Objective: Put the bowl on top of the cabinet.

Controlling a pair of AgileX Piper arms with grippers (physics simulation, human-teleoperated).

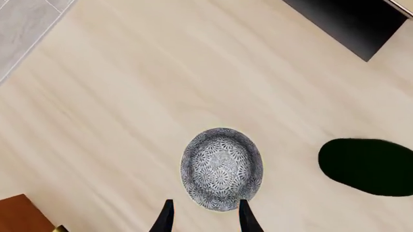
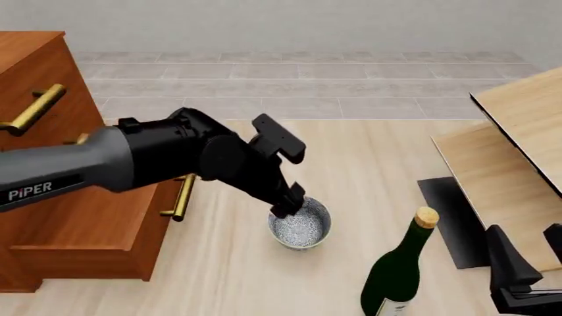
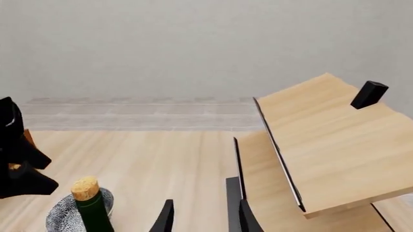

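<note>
A: Where the left arm bends down past the cabinet, what sits under the left gripper?

B: The bowl. It stands upright on the pale wood table, near the cabinet's lower front corner but apart from it. In the front view the gripper's tip is right at the bowl's rim on the cabinet side.

A: And how do the jaws stand against it?

B: In the left wrist view the two dark fingertips are spread apart, with the bowl just ahead of them. One fingertip overlaps the rim's near edge; the other lies just outside the rim. The bowl is not between them, and I cannot tell whether either one touches it.

A: What else is near the bowl?

B: A dark green corked bottle stands upright just beside it, on the side away from the cabinet. Farther from the cabinet are the light-wood boards, tilted, over a black panel.

A: The right gripper?

B: Its fingers are parted with nothing between them in the right wrist view, well apart from the bowl, beyond the bottle from the cabinet.

A: Is the bowl on the cabinet?

B: No, it rests on the table.
</note>
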